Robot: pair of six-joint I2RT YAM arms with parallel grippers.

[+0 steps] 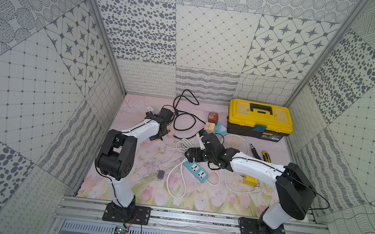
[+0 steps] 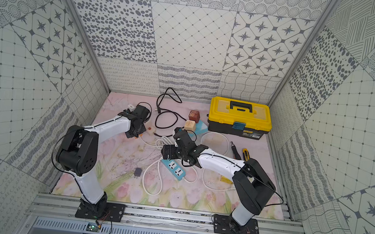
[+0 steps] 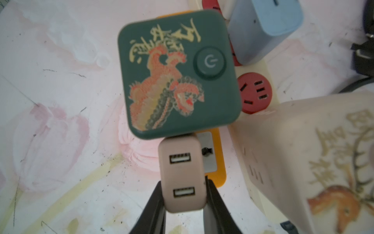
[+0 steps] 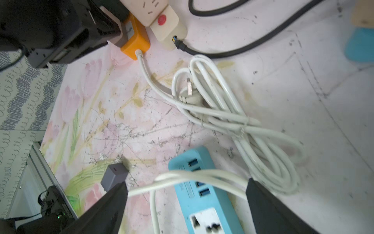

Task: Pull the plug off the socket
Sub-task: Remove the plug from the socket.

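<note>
Jaws of the left gripper [image 3: 184, 182] are clenched on the pink plug [image 3: 182, 172], one black finger against each of its long sides, and we see its two USB ports facing the wrist camera. The plug stands on the orange socket strip [image 3: 219, 162]; we cannot tell how deep its pins sit. A green cube [image 3: 178, 75] with a dragon print is just beside the plug, and a cream strip [image 3: 254, 93] with red sockets lies next to the orange one. In a top view this cluster sits at the far left of the flowered mat [image 1: 150, 185], mostly hidden under the left wrist. The right gripper [image 4: 186, 182] is spread wide and holds nothing; it hovers mid-mat above the blue power strip [image 4: 222, 202], whose white cable [image 4: 192, 176] crosses between its fingers. A yellow toolbox [image 1: 260, 118] stands far right.
</note>
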